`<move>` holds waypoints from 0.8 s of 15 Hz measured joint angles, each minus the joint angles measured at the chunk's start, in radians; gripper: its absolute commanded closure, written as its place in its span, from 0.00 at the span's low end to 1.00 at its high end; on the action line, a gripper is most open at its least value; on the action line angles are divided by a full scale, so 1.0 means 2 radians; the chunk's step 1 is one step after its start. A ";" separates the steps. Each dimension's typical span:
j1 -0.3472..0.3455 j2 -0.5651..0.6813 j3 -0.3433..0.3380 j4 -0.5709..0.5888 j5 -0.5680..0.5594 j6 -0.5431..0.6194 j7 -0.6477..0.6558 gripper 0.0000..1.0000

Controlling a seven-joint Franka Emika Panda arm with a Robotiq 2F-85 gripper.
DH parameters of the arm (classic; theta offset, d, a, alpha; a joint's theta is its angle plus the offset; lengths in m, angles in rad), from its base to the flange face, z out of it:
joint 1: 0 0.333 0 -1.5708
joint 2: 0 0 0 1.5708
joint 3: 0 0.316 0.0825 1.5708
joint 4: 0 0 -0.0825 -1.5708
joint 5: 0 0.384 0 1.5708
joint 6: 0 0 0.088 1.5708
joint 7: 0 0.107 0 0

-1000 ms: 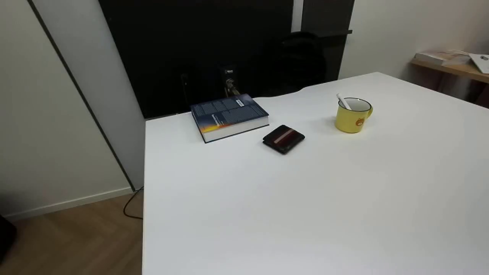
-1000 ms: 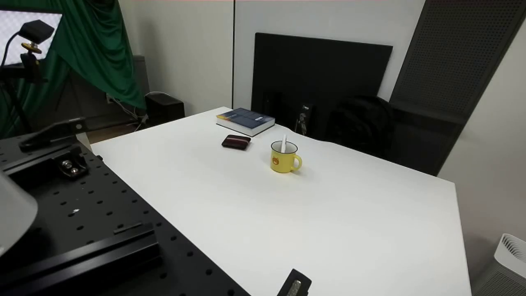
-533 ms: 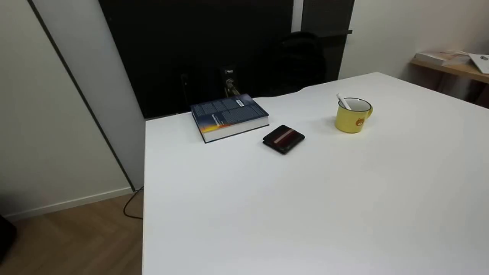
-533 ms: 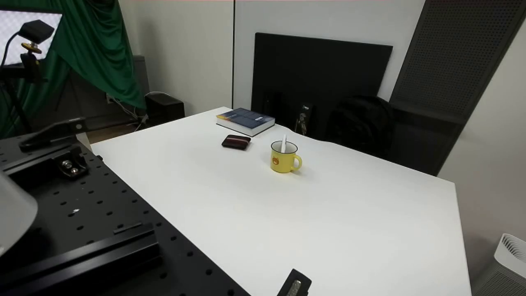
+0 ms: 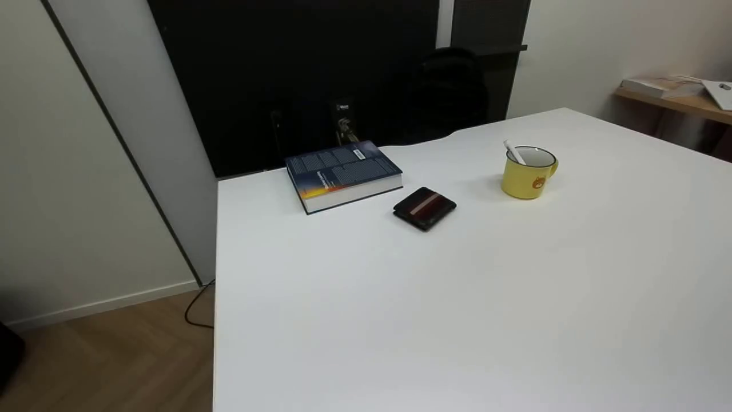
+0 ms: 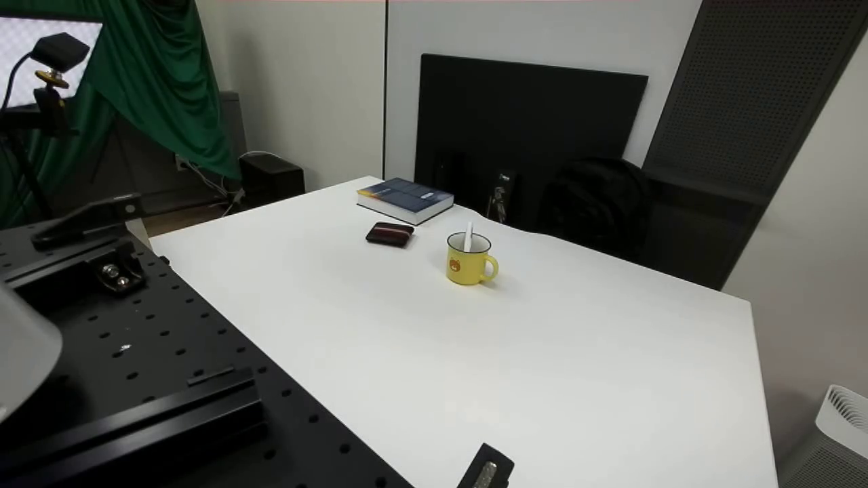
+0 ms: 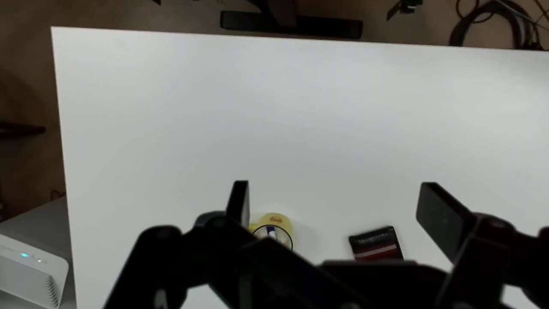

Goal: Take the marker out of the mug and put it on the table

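White marker (image 6: 468,238) is leaning in the mug (image 6: 468,266), gripper (image 7: 336,202) is gaping empty, so yeah, everything's waiting, desk (image 5: 457,309) drop-off included.

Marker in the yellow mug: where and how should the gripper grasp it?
Grip the marker by its white end sticking out of the yellow mug, probably from above with the open gripper: it stands tilted, and its lower part is walled in.

No wording is legible: in an exterior view the book (image 5: 344,176) bears print (image 5: 365,172) and, at its cover's one o'clock, a white label (image 5: 359,154) — both too small, like lettering (image 5: 343,107) on the black device (image 5: 342,117) beyond, at twelve o'clock. An orange face (image 5: 538,182) marks the mug (image 5: 520,180).
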 measured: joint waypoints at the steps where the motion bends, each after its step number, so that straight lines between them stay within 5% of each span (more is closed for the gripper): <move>1: -0.002 0.002 -0.003 0.000 -0.012 0.010 -0.009 0.00; 12: -0.032 0.075 -0.063 0.011 -0.030 0.198 -0.082 0.00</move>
